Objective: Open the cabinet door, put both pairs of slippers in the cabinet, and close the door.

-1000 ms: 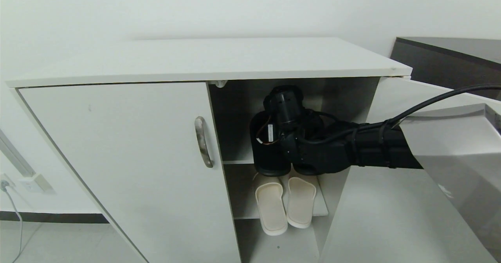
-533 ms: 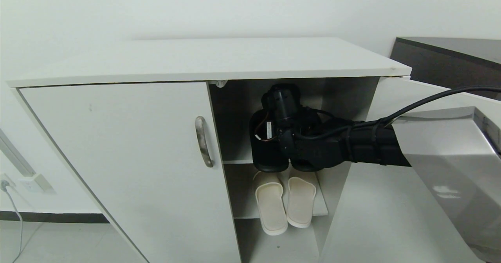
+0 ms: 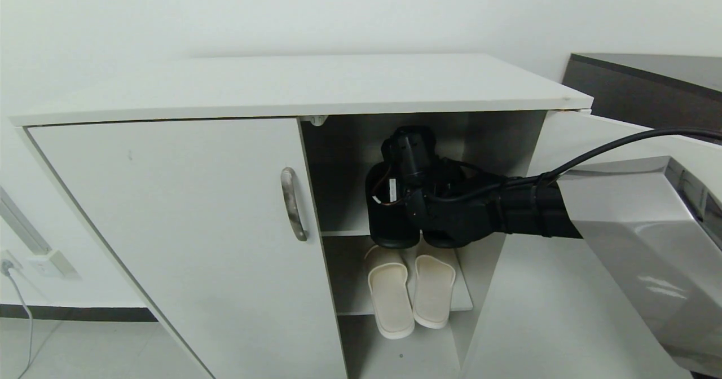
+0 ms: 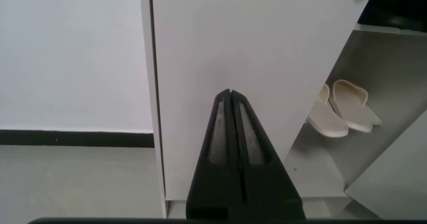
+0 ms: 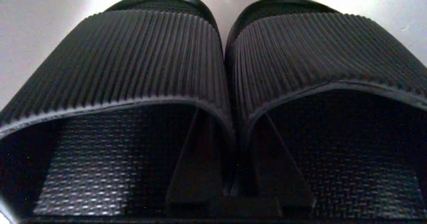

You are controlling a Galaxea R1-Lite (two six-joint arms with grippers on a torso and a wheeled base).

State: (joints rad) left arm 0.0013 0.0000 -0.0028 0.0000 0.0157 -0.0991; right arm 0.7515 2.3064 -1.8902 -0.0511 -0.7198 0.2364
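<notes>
Now the right gripper — clamped, it seems, on the black slippers — has nudged them deeper onto the upper shelf, above the cream slippers; left gripper closed, empty. Release looks close.

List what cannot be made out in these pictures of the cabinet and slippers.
1. The whole of the black slippers on the upper shelf: head view, the right arm covers part of them.
2. What lies behind the left door: head view, the shut door hides it.
3. The bottom compartment: head view, partly cut off by the lower edge.
</notes>
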